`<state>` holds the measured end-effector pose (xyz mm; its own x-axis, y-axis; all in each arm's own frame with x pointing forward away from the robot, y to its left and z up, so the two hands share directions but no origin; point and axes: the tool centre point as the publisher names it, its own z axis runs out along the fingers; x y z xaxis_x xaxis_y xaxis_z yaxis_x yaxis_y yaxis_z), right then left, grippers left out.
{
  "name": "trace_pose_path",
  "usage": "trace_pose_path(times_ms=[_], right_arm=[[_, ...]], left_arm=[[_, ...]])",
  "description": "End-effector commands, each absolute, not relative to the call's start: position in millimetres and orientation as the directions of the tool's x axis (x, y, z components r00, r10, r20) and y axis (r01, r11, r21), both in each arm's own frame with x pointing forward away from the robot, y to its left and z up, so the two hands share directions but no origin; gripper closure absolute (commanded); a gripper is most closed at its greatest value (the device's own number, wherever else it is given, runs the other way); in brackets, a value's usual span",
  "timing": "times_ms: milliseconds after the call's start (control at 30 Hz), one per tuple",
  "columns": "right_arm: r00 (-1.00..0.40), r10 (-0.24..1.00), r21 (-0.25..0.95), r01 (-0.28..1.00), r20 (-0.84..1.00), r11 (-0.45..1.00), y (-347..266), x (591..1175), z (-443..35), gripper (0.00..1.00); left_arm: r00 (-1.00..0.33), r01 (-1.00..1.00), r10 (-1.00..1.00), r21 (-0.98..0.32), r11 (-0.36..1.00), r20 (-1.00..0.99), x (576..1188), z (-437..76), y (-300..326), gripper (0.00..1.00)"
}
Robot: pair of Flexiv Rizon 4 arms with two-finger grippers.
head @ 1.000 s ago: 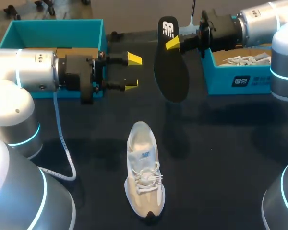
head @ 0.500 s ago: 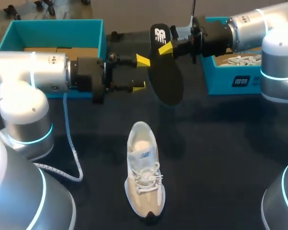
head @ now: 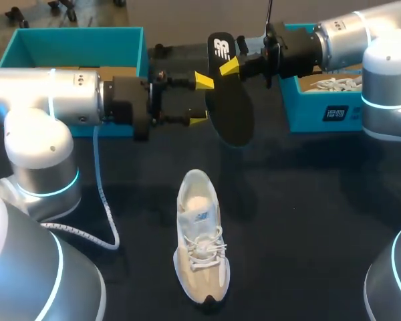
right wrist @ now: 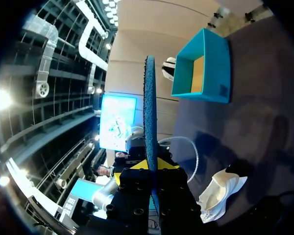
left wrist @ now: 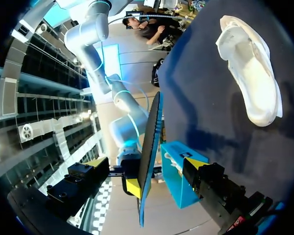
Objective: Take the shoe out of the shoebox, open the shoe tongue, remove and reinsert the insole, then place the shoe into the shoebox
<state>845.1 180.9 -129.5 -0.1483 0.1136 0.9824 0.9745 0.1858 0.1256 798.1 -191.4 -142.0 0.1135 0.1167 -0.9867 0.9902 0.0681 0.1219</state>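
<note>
Insole (head: 230, 110) aloft!
Right tool (head: 228, 67) pinches it; left tool (head: 202, 100) gapes around it, shoe (head: 200, 234) at six o'clock.

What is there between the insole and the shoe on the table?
Nothing. In the head view, only bare table lies between the insole and the shoe.

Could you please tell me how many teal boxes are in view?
2. The left box sits at the far left, and the right box sits at the far right, with white laces showing inside. No third one shows.
</note>
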Motion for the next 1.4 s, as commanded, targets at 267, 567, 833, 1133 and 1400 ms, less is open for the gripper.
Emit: trace_pose_path(times_ms=[267, 567, 833, 1133, 1400], right_arm=[[-0.147, 0.116, 0.124, 0.975, 0.982, 0.186, 181.5, 845.1, -129.2, 1.0], [-0.147, 0.116, 0.124, 0.975, 0.982, 0.186, 181.5, 845.1, -129.2, 1.0], [-0.147, 0.116, 0.124, 0.975, 0.982, 0.186, 181.5, 845.1, -129.2, 1.0], [-0.147, 0.116, 0.124, 0.975, 0.982, 0.186, 181.5, 845.1, -129.2, 1.0], [-0.147, 0.116, 0.124, 0.975, 0.982, 0.186, 181.5, 845.1, -129.2, 1.0]], left_arm=[[0.143, 0.986, 0.078, 0.15, 0.079, -0.987, 802.6, -142.2, -209.1, 0.0], [0.157, 0.982, 0.082, 0.164, 0.098, -0.984, 807.4, -142.8, -217.8, 0.23], [0.164, 0.979, 0.076, 0.172, 0.11, -0.983, 807.5, -141.8, -218.9, 0.51], [0.174, 0.976, 0.066, 0.181, 0.122, -0.983, 808.7, -137.7, -217.7, 0.6], [0.189, 0.976, 0.071, 0.195, 0.1, -0.979, 810.5, -138.2, -218.5, 0.71]])
